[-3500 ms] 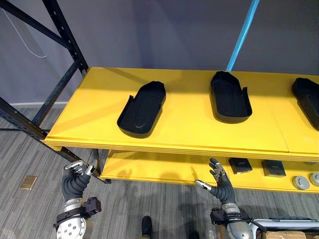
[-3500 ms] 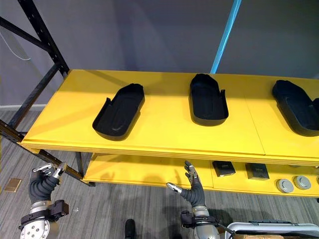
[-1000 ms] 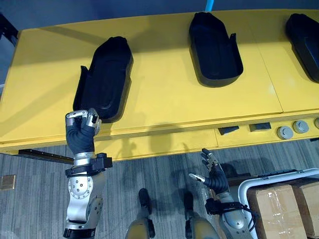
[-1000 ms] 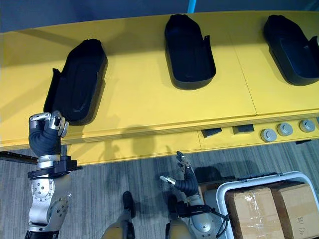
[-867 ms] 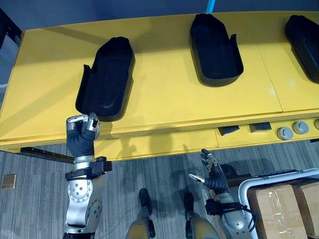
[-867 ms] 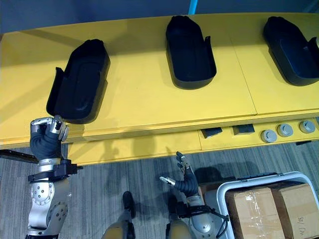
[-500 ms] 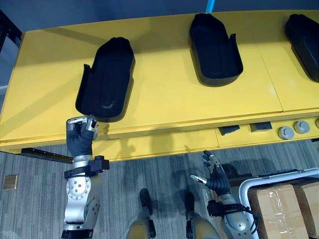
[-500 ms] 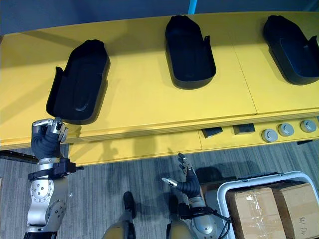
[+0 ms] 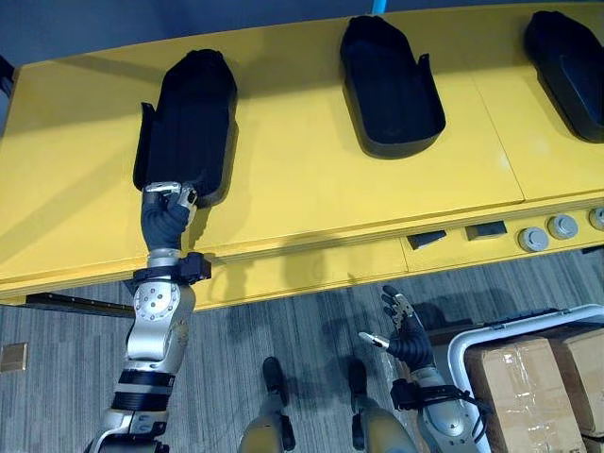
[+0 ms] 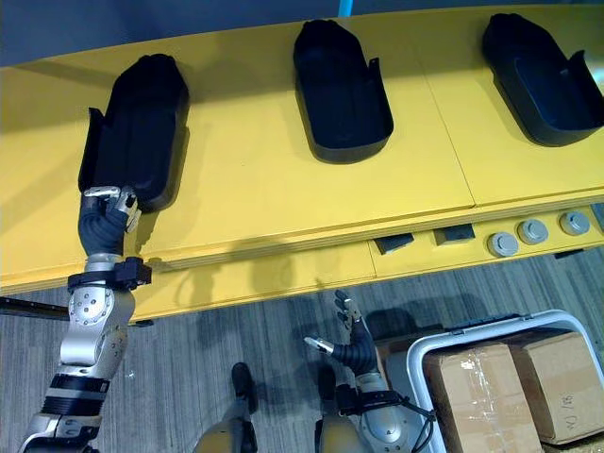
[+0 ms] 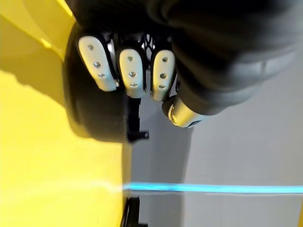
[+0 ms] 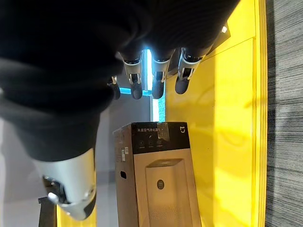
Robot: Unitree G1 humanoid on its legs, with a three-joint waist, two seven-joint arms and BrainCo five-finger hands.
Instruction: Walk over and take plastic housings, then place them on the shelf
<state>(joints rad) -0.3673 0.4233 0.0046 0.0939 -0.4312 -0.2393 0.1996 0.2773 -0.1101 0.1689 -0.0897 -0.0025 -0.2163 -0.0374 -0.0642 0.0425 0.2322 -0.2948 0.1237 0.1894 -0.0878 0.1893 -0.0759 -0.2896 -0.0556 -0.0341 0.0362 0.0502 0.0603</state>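
yellow shelf point(image 9: 302, 189) boards run across your head views, with three black plastic housings lying hollow side up on top: the left housing point(image 9: 189, 113), the middle housing point(image 9: 392, 85) and the right housing point(image 9: 566, 57), each well apart from the next. what has changed in the last second is the left robot hand point(image 9: 167, 206). it sat at the shelf's front edge, fingers just by the part, and has now come further over that edge to the near end of the left housing, touching or overlapping its lip. the whole view has shifted a little too, so don't read the housings' slide in the frame as them moving. in the left wrist view the fingers point(image 11: 131, 71) are curled into a fist, with the dark housing just past them and the thumb off to one side. no part of the housing sits between thumb and fingers, so i'd judge you have reached it but not gripped it. the right robot hand point(image 9: 406, 335) hangs low over the grey floor, fingers spread and empty, near the cardboard boxes point(image 9: 514, 373). all three housings lie on the shelf, none lifted. you will likely need to uncurl the left fingers before closing on the lip.
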